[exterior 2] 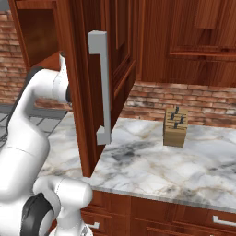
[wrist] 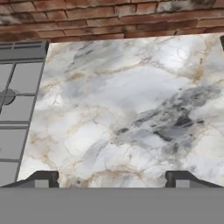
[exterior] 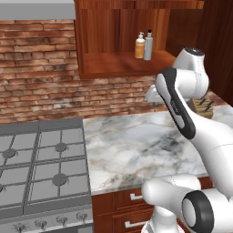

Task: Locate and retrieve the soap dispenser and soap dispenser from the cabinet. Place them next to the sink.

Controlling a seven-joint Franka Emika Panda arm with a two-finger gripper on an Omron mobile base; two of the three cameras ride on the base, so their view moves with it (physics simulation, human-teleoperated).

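Observation:
The open reddish-brown cabinet (exterior: pixel 113 63) hangs on the brick wall above the counter. On its shelf, toward the right, an orange soap dispenser (exterior: pixel 139 46) with a white pump stands upright beside a taller pale grey soap dispenser (exterior: pixel 148 45) with a black top. They stand close together. My gripper (wrist: pixel 112 180) is open with nothing between its fingertips (wrist: pixel 41 179), and it looks down on the marble counter (wrist: pixel 131 109), well below the shelf. The sink is out of view.
A gas stove (exterior: pixel 41 164) lies left of the counter. A wooden knife block (exterior 2: pixel 175 126) stands at the back by the brick wall. A wall cabinet door with a long silver handle (exterior 2: pixel 103 87) hangs close to my arm's right.

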